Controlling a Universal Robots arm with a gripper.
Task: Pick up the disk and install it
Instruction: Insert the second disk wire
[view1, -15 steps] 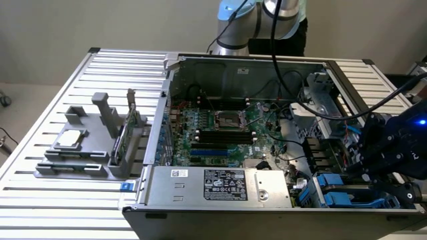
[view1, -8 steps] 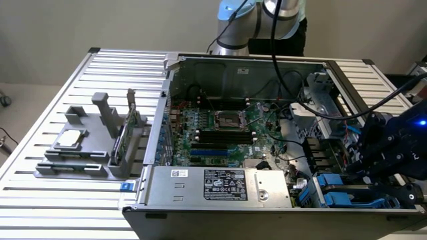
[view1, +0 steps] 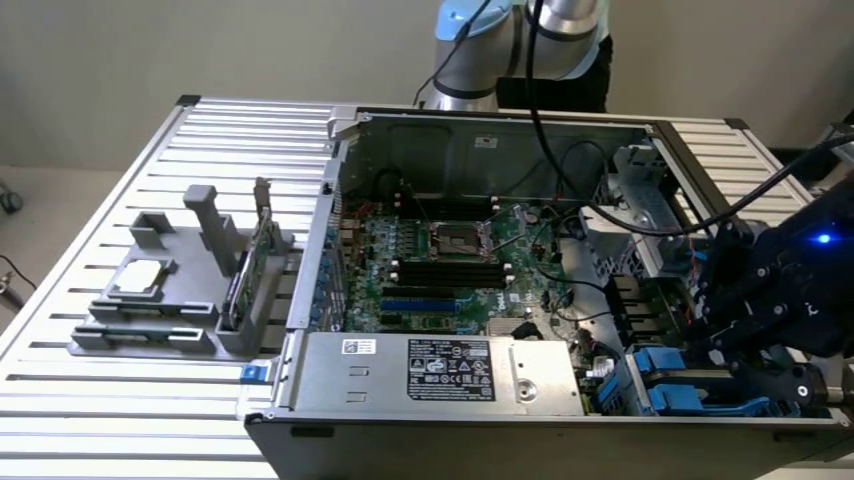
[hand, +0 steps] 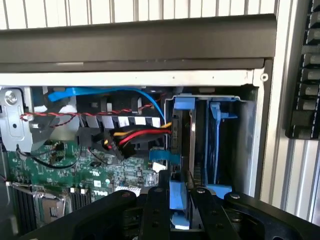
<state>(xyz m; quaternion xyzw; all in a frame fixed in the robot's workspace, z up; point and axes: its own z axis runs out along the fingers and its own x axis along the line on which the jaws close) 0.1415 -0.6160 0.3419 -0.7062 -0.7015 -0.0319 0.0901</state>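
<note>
The gripper (hand: 176, 200) hangs over the corner of the open computer case (view1: 314, 260) at the exterior view's right, directly above the drive bay. Its 2 black fingers (hand: 156, 210) straddle the blue tab of the disk (hand: 179, 150), which stands on edge in its blue carrier inside the bay, next to a 2nd blue carrier (hand: 217, 145). The jaws sit narrowly apart with the tab between them; whether they press on it or have just let go cannot be told. Red, yellow and black cables (hand: 137, 137) run to the disk's side, and a blue cable (hand: 100, 93) arcs along the case wall above them. The green motherboard (view1: 441, 265) fills the case floor, with the grey power supply (view1: 441, 370) along its near edge. On the ribbed metal surface (view1: 80, 400), at the exterior view's left, a grey fixture (view1: 174, 300) holds a small square chip (view1: 140, 278) and a thin green card (view1: 247, 270) standing upright.
</note>
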